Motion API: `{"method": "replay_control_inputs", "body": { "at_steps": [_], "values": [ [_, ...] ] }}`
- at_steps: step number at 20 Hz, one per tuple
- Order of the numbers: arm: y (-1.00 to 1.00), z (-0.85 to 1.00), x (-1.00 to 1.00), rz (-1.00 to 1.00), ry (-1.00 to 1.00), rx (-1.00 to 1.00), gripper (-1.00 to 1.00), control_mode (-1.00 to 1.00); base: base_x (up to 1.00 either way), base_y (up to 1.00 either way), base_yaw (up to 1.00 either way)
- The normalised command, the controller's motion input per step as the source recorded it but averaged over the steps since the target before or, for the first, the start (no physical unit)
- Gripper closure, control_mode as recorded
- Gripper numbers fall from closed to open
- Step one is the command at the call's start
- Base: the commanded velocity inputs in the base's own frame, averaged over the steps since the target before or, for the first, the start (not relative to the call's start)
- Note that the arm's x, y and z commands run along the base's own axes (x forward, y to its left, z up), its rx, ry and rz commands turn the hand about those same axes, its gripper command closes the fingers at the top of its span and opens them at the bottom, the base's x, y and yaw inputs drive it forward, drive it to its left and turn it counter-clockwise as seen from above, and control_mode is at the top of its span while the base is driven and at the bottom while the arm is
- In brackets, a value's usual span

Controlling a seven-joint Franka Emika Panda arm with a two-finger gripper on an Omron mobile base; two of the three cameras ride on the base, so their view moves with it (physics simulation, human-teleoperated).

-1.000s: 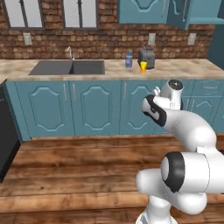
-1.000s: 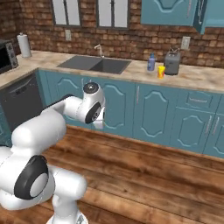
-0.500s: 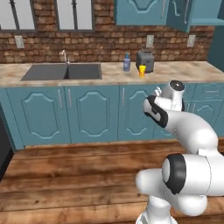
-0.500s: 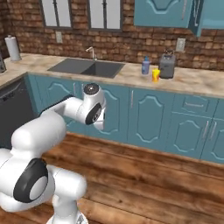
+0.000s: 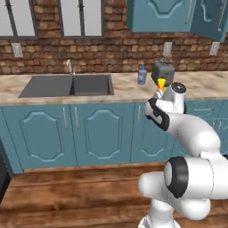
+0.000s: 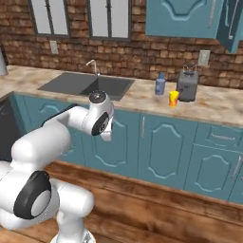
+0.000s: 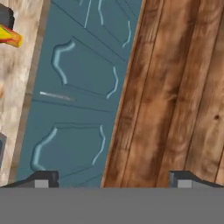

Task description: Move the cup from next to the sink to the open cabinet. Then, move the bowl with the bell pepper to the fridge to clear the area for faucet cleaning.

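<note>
Standing beside the toaster (image 6: pixel 188 85), the cup (image 6: pixel 174 98) risks toppling if the empty, wide-open pincer (image 7: pixel 113 180) approaches carelessly.

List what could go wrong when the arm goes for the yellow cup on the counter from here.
1. The cup stands close beside the toaster and the blue soap bottle; a wide approach could knock either.
2. The gripper hangs low in front of the base cabinets, looking at doors and floor; rising carelessly, it might clip the counter edge.
3. The cup is small and tapered, so a grasp could slip.
</note>
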Motion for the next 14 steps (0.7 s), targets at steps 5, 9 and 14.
{"method": "replay_control_inputs", "body": {
  "at_steps": [5,9,14],
  "values": [
    [0.00,0.00,0.00,0.00,0.00,0.00,-1.00,1.00,1.00,-0.74,0.00],
    [0.00,0.00,0.00,0.00,0.00,0.00,-1.00,1.00,1.00,-0.73,0.00],
    [0.00,0.00,0.00,0.00,0.00,0.00,-1.00,1.00,1.00,-0.61,0.00]
  ]
}}
